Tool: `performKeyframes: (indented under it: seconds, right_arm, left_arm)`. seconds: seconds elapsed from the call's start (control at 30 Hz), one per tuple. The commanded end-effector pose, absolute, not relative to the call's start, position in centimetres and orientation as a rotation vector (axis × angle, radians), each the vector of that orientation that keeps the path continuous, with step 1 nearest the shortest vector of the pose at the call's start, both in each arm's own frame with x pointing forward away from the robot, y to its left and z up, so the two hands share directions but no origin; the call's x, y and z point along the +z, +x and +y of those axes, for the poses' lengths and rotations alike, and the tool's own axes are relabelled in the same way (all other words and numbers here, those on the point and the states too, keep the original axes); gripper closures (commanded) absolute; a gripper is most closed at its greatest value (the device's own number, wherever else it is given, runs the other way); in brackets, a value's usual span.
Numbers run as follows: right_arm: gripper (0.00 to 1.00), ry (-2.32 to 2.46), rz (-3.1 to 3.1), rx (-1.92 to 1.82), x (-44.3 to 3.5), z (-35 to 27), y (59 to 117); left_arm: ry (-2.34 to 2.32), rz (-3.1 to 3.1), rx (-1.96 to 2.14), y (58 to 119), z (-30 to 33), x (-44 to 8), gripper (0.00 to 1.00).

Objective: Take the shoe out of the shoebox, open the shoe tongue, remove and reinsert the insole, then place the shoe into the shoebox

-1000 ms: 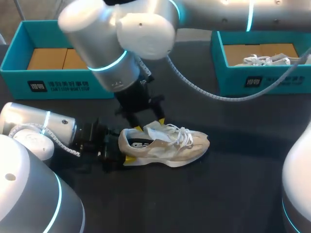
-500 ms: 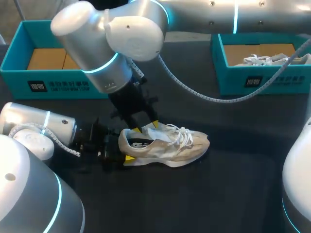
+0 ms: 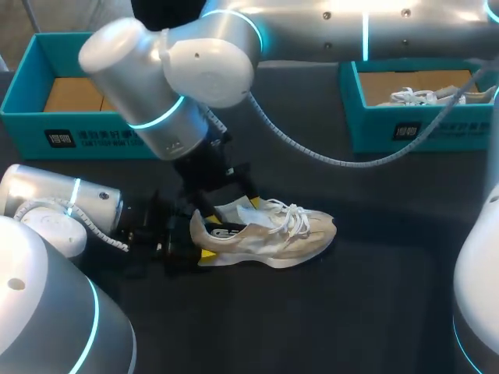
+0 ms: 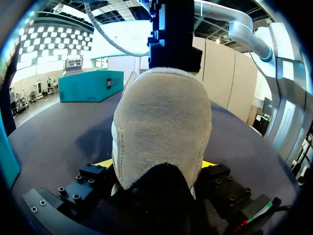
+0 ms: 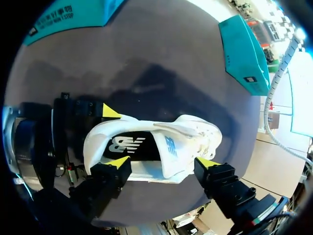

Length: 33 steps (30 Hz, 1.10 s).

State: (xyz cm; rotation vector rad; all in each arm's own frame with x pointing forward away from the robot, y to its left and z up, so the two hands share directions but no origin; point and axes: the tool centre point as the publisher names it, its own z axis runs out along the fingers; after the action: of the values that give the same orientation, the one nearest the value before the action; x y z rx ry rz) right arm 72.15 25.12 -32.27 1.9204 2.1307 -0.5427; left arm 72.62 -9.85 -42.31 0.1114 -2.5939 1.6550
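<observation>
Two claws are engaged: the shoe [image 3: 269, 230], on the counter [image 3: 374, 304], is seemingly clamped at its heel by the left claw [image 4: 156, 165] for steadiness, while the right claw [image 5: 162, 161] is held spread and empty above the insole [image 5: 128, 146].

Head view looks down on the bench [image 3: 374, 312] from above and behind. Wrist views sit close to the shoe [image 3: 269, 231]: left behind its heel, right above.
</observation>
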Motion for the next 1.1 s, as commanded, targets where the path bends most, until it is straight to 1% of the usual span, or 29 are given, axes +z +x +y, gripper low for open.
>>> performKeyframes:
  seconds: [0.03, 0.1, 0.2, 0.27, 0.3, 0.5, 0.53, 0.67, 0.73, 0.83, 0.9, 0.93, 0.97, 1.03, 1.1]
  right_arm:
    - [0.07, 1.919, 2.117, -0.551, -32.8, 25.3, 72.1]
    - [0.07, 1.919, 2.111, -0.553, -33.2, 25.2, 72.1]
    - [0.09, 1.922, 2.104, -0.555, -33.6, 24.9, 72.3]
    - [0.11, 1.925, 2.099, -0.560, -33.8, 24.7, 72.4]
    - [0.13, 1.923, 2.095, -0.567, -33.8, 24.7, 72.4]
    - [0.18, 1.927, 2.073, -0.595, -34.1, 24.1, 72.5]
    - [0.17, 1.925, 2.070, -0.603, -34.2, 24.0, 72.5]
    - [0.18, 1.926, 2.060, -0.629, -34.6, 23.6, 72.6]
    - [0.23, 1.932, 2.054, -0.636, -34.7, 23.4, 72.5]
    - [0.27, 1.936, 2.045, -0.650, -34.7, 23.2, 72.5]
    - [0.36, 1.936, 2.038, -0.666, -34.8, 23.0, 72.5]
    - [0.44, 1.937, 2.033, -0.676, -34.8, 22.9, 72.5]
    - [0.48, 1.937, 2.029, -0.681, -34.8, 22.8, 72.5]
    - [0.52, 1.940, 2.022, -0.686, -34.6, 22.6, 72.4]
    - [0.53, 1.940, 2.010, -0.696, -34.4, 22.3, 72.4]
  left_arm:
    - [0.113, -2.597, 1.652, 72.5, -9.8, -42.6, 1.00]
    - [0.113, -2.597, 1.652, 72.5, -9.8, -42.6, 1.00]
    - [0.113, -2.597, 1.652, 72.5, -9.8, -42.6, 1.00]
    - [0.113, -2.597, 1.652, 72.5, -9.8, -42.6, 1.00]
    - [0.113, -2.597, 1.652, 72.5, -9.8, -42.6, 1.00]
    - [0.113, -2.597, 1.652, 72.5, -9.8, -42.6, 1.00]
    - [0.113, -2.597, 1.652, 72.5, -9.8, -42.6, 1.00]
    - [0.113, -2.597, 1.652, 72.5, -9.8, -42.6, 1.00]
    - [0.113, -2.597, 1.652, 72.5, -9.8, -42.6, 1.00]
    - [0.113, -2.597, 1.652, 72.5, -9.8, -42.6, 1.00]
    - [0.113, -2.597, 1.652, 72.5, -9.8, -42.6, 1.00]
    - [0.113, -2.597, 1.652, 72.5, -9.8, -42.6, 1.00]
    - [0.113, -2.597, 1.652, 72.5, -9.8, -42.6, 1.00]
    - [0.113, -2.597, 1.652, 72.5, -9.8, -42.6, 1.00]
    - [0.113, -2.597, 1.652, 72.5, -9.8, -42.6, 1.00]
